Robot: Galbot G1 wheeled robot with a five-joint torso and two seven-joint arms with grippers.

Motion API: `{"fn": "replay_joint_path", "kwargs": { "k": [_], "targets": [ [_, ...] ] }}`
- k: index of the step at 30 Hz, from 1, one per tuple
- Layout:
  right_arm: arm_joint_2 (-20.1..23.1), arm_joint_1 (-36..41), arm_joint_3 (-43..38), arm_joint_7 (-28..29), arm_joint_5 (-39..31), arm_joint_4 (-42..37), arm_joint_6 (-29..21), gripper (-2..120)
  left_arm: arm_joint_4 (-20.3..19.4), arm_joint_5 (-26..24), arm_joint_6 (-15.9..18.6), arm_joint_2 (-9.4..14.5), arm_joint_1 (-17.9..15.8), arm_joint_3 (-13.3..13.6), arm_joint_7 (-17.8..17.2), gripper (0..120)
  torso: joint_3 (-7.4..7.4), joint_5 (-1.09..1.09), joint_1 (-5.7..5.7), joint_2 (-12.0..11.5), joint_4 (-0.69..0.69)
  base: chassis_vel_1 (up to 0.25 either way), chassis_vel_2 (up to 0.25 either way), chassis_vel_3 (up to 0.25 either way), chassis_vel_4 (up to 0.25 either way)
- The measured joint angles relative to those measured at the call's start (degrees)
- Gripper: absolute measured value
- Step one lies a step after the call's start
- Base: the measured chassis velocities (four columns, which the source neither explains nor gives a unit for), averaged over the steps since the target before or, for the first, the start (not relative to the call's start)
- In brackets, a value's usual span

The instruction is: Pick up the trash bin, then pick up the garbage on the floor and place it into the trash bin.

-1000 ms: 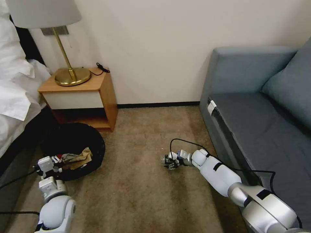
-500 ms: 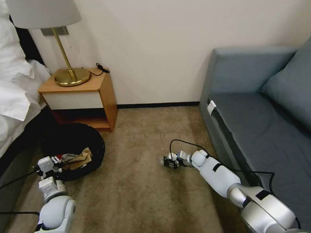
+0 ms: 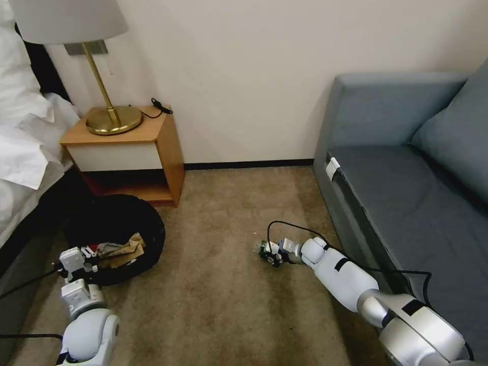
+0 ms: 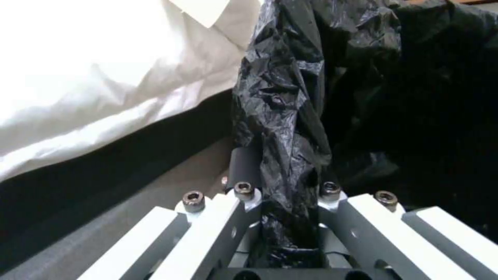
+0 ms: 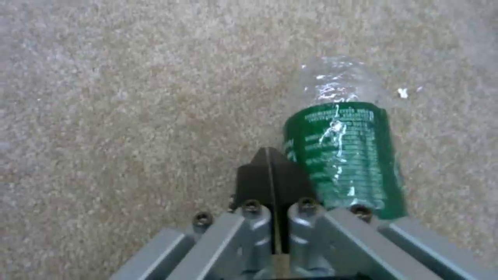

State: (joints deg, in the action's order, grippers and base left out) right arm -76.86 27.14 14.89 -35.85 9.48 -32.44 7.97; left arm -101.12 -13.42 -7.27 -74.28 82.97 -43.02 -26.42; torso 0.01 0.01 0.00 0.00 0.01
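Bottle (image 5: 345, 155) green label: white print, too blurred to read.

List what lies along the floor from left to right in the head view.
Left gripper → trash bin → bottle → right gripper → sofa.

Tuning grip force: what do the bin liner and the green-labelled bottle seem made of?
Crinkly black liner of the trash bin, clamped in the left gripper: thin glossy plastic film, sharply creased. Small clear bottle with green label, beside the shut right gripper: thin transparent plastic, likely; glinting, slightly crumpled.
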Motion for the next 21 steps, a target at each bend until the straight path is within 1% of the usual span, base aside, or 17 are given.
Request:
{"fn": "replay_joint_path", "kwargs": {
  "k": [1, 2, 3, 5, 8, 10, 12, 13, 15, 16, 17, 18, 21],
  "targets": [
    [0.62, 0.33, 0.35, 0.00, -0.03, -1.09, 0.32, 9, 0.00, -0.03, 0.00, 0.13, 0.00, -0.04, 0.00, 6, 0.00, 0.00, 0.00, 0.00, 0.00, 0.000, 0.000, 0.000, 0.000],
    [1.12, 0.57, 0.65, 0.00, -0.03, -1.92, 0.54, 12, 0.00, -0.07, 0.00, 0.23, -0.04, -0.07, 0.00, 6, 0.00, 0.00, 0.00, 0.00, 0.00, 0.000, 0.000, 0.000, 0.000],
    [1.12, 0.57, 0.65, 0.00, -0.03, -1.92, 0.54, 12, 0.00, -0.07, 0.00, 0.23, -0.04, -0.07, 0.00, 6, 0.00, 0.00, 0.00, 0.00, 0.00, 0.000, 0.000, 0.000, 0.000],
    [2.93, 1.45, 1.94, -0.07, 0.10, -5.17, 1.60, 20, 0.00, -0.18, 0.00, 0.34, -0.31, -0.07, 0.01, 6, -0.01, 0.00, 0.00, 0.00, 0.00, 0.000, 0.000, 0.000, 0.000],
    [4.22, 1.97, 2.91, -0.23, 0.07, -7.43, 1.96, 22, 0.00, -0.22, 0.05, 0.35, -0.54, 0.01, 0.01, 6, -0.01, 0.00, 0.00, 0.00, -0.01, 0.000, 0.000, 0.000, 0.000],
    [5.63, 2.21, 4.19, -0.31, -0.79, -10.03, 1.98, 28, 0.21, -0.23, 0.14, 0.30, -0.89, 0.23, 0.02, 6, -0.01, 0.00, 0.00, 0.00, -0.01, 0.000, 0.000, 0.000, 0.000],
    [6.16, 2.12, 4.60, -0.32, -1.34, -10.84, 1.95, 32, 0.52, -0.23, 0.18, 0.24, -1.11, 0.38, 0.04, 6, -0.01, -0.01, 0.00, 0.00, -0.02, 0.000, 0.000, 0.000, 0.000],
    [6.16, 2.12, 4.60, -0.32, -1.34, -10.84, 1.95, 32, 0.52, -0.23, 0.18, 0.24, -1.11, 0.38, 0.04, 6, -0.01, -0.01, 0.00, 0.00, -0.02, 0.000, 0.000, 0.000, 0.000],
    [6.34, 1.22, 4.53, -0.19, -2.49, -10.75, 1.79, 45, 0.83, -0.23, 0.20, 0.22, -1.28, 0.49, 0.05, 6, -0.01, -0.01, 0.00, 0.00, -0.01, 0.000, 0.000, 0.000, 0.000],
    [6.33, 0.86, 4.37, -0.08, -2.95, -10.55, 1.68, 47, 0.87, -0.23, 0.20, 0.22, -1.31, 0.50, 0.06, 6, -0.01, -0.01, 0.00, 0.00, -0.01, 0.000, 0.000, 0.000, 0.000],
    [6.31, 0.52, 4.24, 0.07, -3.49, -10.26, 1.50, 52, 0.92, -0.23, 0.20, 0.23, -1.33, 0.50, 0.06, 6, -0.01, -0.01, 0.00, 0.00, -0.01, 0.000, 0.000, 0.000, 0.000],
    [6.31, 0.52, 4.24, 0.07, -3.49, -10.26, 1.50, 52, 0.92, -0.23, 0.20, 0.23, -1.33, 0.50, 0.06, 6, -0.01, -0.01, 0.00, 0.00, -0.01, 0.000, 0.000, 0.000, 0.000],
    [5.76, -1.14, 4.03, 1.46, -6.59, -8.76, -0.12, 67, 1.08, -0.23, 0.21, 0.33, -1.43, 0.51, 0.08, 6, -0.01, -0.01, 0.00, 0.00, -0.01, 0.000, 0.000, 0.000, 0.000]
  ]
}}
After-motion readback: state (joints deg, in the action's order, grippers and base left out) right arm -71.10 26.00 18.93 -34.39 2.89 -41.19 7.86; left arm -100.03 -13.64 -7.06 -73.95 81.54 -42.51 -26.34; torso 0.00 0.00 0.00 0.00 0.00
